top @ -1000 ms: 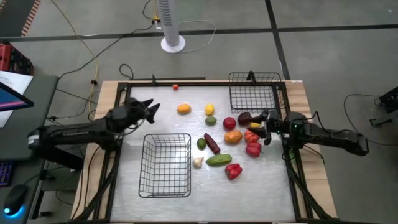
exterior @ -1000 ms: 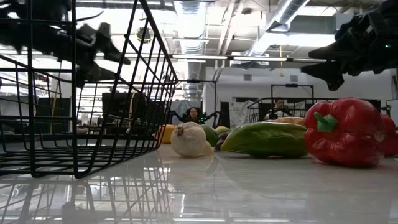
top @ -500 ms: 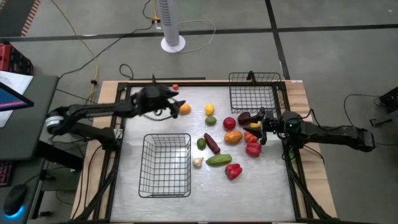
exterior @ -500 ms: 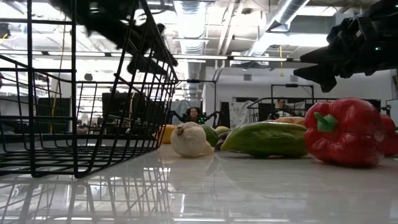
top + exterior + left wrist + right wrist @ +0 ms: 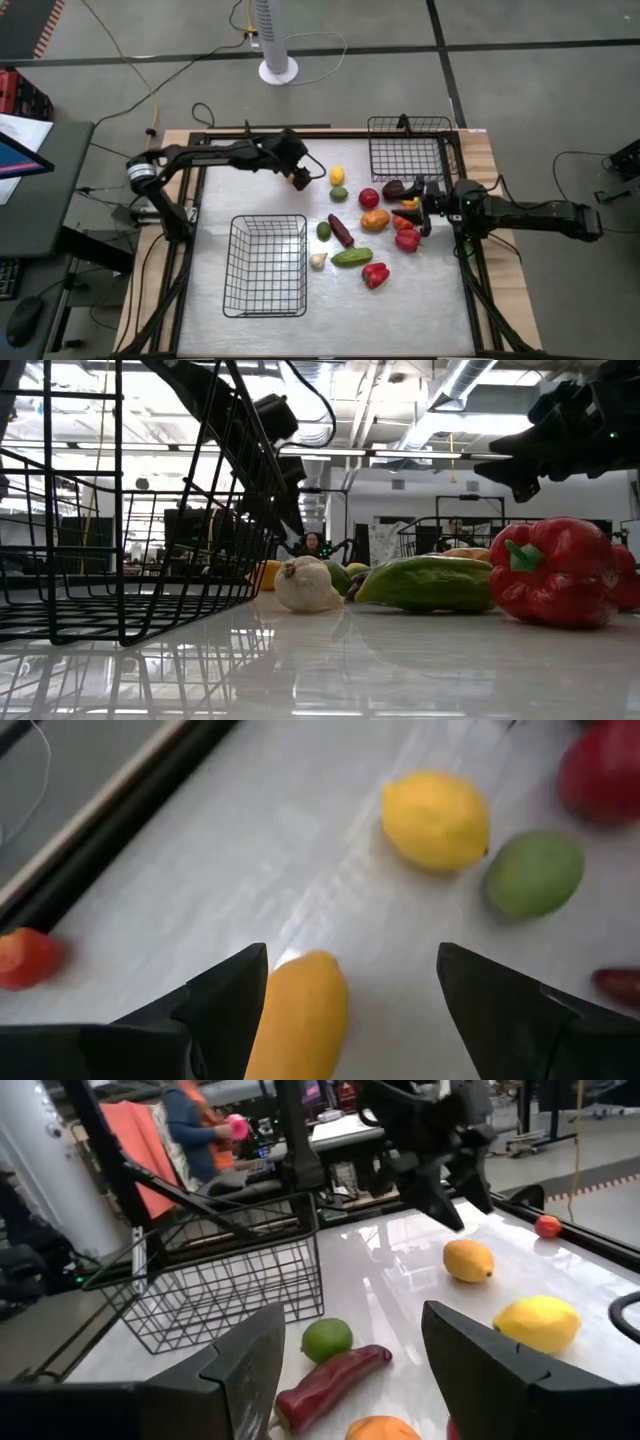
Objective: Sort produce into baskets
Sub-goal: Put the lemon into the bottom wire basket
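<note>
**Q:** So what's the left gripper doing right now?

**Me:** From my seat, the left gripper (image 5: 297, 177) hangs over the far-left part of the table (image 5: 400, 290), right above the orange mango-ish piece (image 5: 298, 1020). Its 2 dark fingers (image 5: 225, 1000) are spread wide with that smooth oval fruit sitting between them, not pinched. Just beyond it I see the glossy yellow lemon (image 5: 436, 819) and a round matte green lime (image 5: 533, 872), close together. A tiny red piece (image 5: 282, 140) sits apart at the far edge.

**Q:** And the right one?

**Me:** The right gripper (image 5: 419, 203) is over the right side of the produce pile, fingers parted, nothing in them, hovering above the red peppers (image 5: 406, 238). The pile itself is in the middle-right: a long purple eggplant (image 5: 341, 230), a shiny green cucumber (image 5: 352, 257), bumpy white garlic (image 5: 318, 261), and a glossy red bell pepper (image 5: 555, 572) nearest the front.

**Q:** Baskets?

**Me:** 2 black wire-mesh baskets, rectangular grid sides. 1 basket (image 5: 267, 265) is front-left of the pile, the other basket (image 5: 406, 150) is at the far right corner. I can't spot any produce in either.
</note>
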Controlling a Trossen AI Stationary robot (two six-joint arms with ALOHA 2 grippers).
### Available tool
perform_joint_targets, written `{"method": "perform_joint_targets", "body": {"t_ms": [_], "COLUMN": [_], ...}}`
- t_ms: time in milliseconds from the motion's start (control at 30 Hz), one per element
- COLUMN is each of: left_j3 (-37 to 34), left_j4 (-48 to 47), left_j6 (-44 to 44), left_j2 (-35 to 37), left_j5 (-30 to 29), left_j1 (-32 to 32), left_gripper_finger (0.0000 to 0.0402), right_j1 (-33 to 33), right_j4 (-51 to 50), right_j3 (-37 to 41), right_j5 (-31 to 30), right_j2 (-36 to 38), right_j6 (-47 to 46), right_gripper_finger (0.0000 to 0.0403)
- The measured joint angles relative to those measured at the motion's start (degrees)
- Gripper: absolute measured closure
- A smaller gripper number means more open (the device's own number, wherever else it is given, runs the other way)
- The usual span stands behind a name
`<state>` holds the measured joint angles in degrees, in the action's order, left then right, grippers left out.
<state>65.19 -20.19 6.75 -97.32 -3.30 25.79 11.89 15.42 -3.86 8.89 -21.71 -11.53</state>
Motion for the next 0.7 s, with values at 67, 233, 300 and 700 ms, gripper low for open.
{"method": "perform_joint_targets", "body": {"t_ms": [67, 233, 300, 700], "left_j3": [1.33, 1.72, 1.41, 1.0], "left_j4": [-1.81, -3.41, -3.48, -3.56], "left_j6": [-1.49, -5.64, -8.17, -15.53], "left_j2": [-1.26, -2.09, -2.39, -3.15], "left_j5": [-0.05, -0.87, -0.04, -2.87], "left_j1": [-0.23, -0.38, -0.36, 0.33], "left_gripper_finger": [0.0122, 0.0122, 0.0122, 0.0122], "right_j1": [-0.27, -0.28, -0.26, -0.28], "right_j4": [0.01, -0.24, -0.28, -0.85], "right_j3": [0.0, 0.0, 0.0, 0.0], "right_j5": [-0.03, -0.05, -0.05, 0.08], "right_j2": [0.0, 0.0, -0.12, -0.14], "right_j6": [0.6, 1.55, 1.62, 2.14], "right_gripper_finger": [0.0138, 0.0138, 0.0138, 0.0138]}}
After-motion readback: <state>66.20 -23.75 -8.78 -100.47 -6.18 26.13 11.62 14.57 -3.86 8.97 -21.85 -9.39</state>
